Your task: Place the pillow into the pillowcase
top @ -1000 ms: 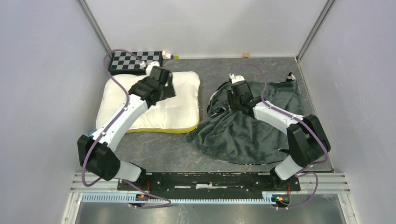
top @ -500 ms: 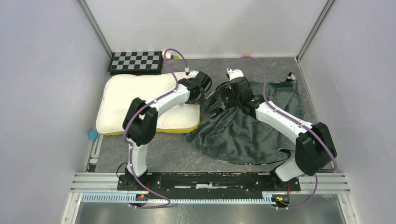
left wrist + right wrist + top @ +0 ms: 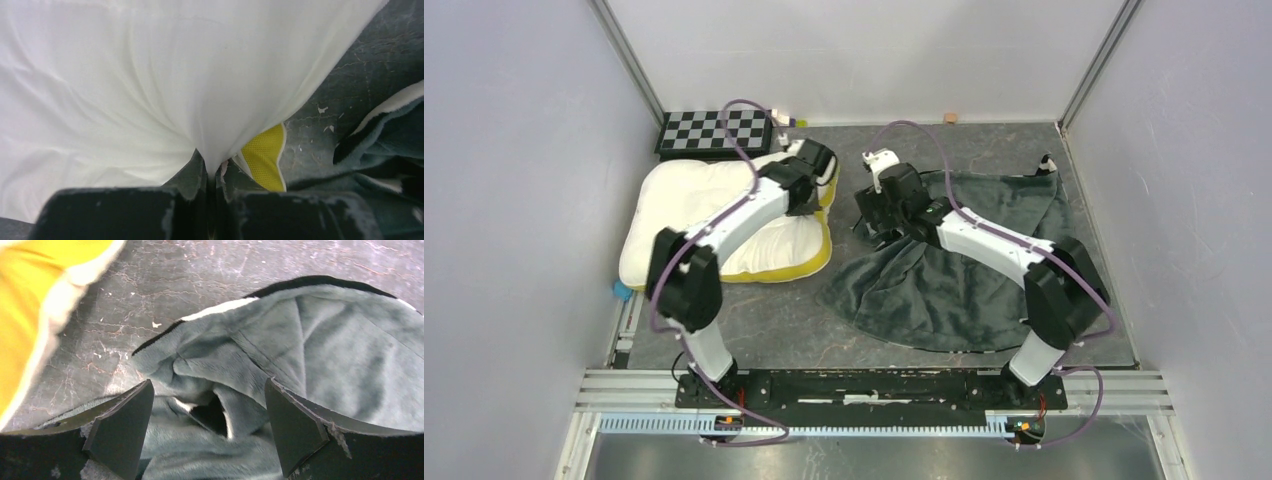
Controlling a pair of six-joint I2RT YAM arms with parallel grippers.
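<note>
Pale booth, dark tabletop
Pale walls [image 3: 514, 200] enclose a scuffed dark-grey table [image 3: 764, 325]; a checkerboard [image 3: 714, 131] lies far left, and a small tan block [image 3: 948, 118], perhaps wood, sits at the far edge.

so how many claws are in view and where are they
2. The left claw is shut on a pinch of the pillow at its far corner nearest the pillowcase. The right claw stands open over the pillowcase's rumpled edge. Neither is hidden.

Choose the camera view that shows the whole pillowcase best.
Top external: the pillowcase lies spread, outline nearly complete. Right wrist shows only its crumpled plush rim; left wrist only a striped edge at right.
</note>
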